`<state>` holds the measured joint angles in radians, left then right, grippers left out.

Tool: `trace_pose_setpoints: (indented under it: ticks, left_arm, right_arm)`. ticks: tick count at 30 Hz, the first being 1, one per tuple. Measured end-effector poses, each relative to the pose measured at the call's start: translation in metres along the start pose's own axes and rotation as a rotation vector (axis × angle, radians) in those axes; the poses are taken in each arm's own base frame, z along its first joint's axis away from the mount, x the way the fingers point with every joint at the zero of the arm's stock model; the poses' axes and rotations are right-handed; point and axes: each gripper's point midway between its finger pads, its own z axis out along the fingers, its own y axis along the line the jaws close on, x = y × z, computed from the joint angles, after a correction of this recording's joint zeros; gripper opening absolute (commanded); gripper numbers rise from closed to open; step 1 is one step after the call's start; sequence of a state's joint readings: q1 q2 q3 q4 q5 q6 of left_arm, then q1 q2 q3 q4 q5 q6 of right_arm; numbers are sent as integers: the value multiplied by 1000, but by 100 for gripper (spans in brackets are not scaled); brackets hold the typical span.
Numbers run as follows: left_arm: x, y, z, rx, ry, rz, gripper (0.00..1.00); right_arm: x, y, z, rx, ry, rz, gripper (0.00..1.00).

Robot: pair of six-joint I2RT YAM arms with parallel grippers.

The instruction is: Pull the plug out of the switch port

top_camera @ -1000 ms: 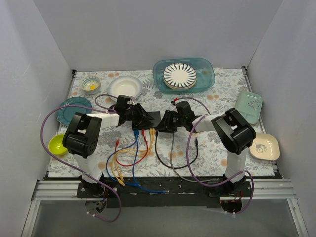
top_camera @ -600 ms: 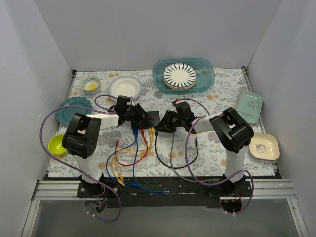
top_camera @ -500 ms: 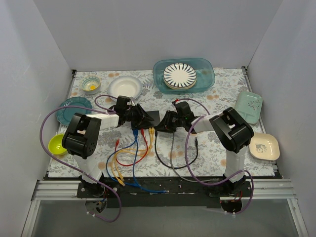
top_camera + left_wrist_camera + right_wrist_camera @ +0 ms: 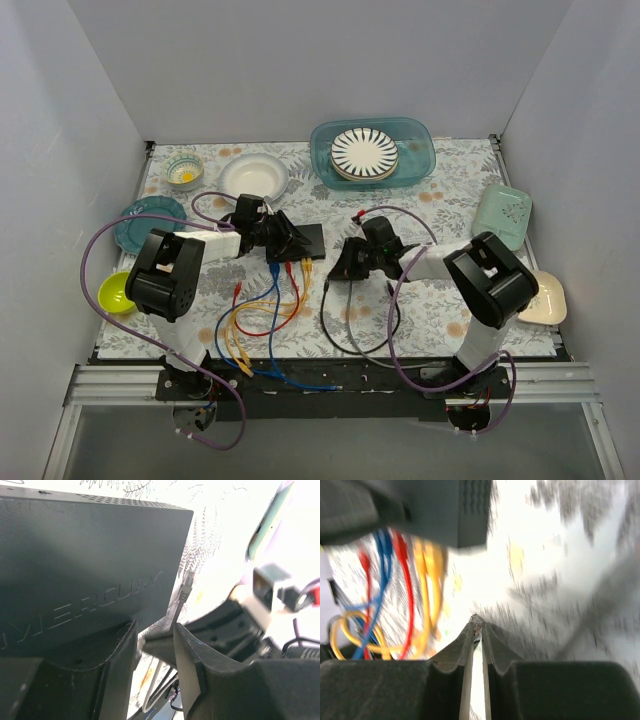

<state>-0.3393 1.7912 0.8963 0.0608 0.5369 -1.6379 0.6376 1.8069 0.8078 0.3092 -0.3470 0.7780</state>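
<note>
My right gripper [image 4: 348, 268] pinches the grey plug [image 4: 185, 586], clear of the switch [image 4: 308, 239] at its upper left; my left gripper [image 4: 285, 240] clamps the switch.

One switch [image 4: 306, 238], one striped plate [image 4: 364, 153], one yellow-green bowl [image 4: 114, 292].

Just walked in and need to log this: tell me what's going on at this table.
Two arms are working on a black switch in the middle of the table. The left tool sits against the switch near its middle, apparently steadying it. The right tool is clamped on a thin cable and sits clear of the switch, with the plug out of its port. Blue, red and yellow cables remain at the switch's near edge.
</note>
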Motion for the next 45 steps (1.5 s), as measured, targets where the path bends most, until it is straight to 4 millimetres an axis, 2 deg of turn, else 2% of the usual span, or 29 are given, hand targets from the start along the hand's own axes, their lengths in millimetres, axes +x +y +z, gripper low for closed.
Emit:
trace_pose_setpoints:
  ticks: [5,6,7,9,11,14,15,18,20,23,25,29,45]
  left_arm:
    - [0,0,0,1,2,3,36]
    - [0,0,0,1,2,3,36]
    - [0,0,0,1,2,3,36]
    - [-1,0,-1,1,-1,1,36]
    - [-2,1,-2,0,-4,-1,37]
    - [-6,2,-5,-5,-10,-3,37]
    - [-7,3,-6,-9,-14,-5,38]
    - [-14,5,-10,-22,-29,-9,38]
    - [-19,7,-11,-35,-45,-14,37]
    - [-22,9,-12,-47,-50,-24,37]
    - [-22,10,-13,-51,-50,-29,36]
    - [-22,11,-13,-54,-49,-33,36]
    - [-23,12,-13,-54,-48,-37,36]
  right_arm:
    - [31,-12,-28,44,33,-45,19]
    - [35,-14,-33,56,33,-51,23]
    - [38,-17,-39,67,32,-57,32]
    - [43,-21,-48,93,25,-61,40]
    - [42,-22,-57,112,0,-73,49]
    - [32,-14,-65,117,-42,-79,52]
    - [24,-6,-65,104,-60,-82,52]
    - [-8,27,-58,44,-107,-82,49]
    - [-33,50,-45,-15,-136,-88,45]
    - [-50,66,-18,-77,-123,-62,41]
    - [-47,59,2,-79,-85,-25,40]
    - [-22,30,27,-32,12,71,40]
    - [-21,41,38,-90,8,193,43]
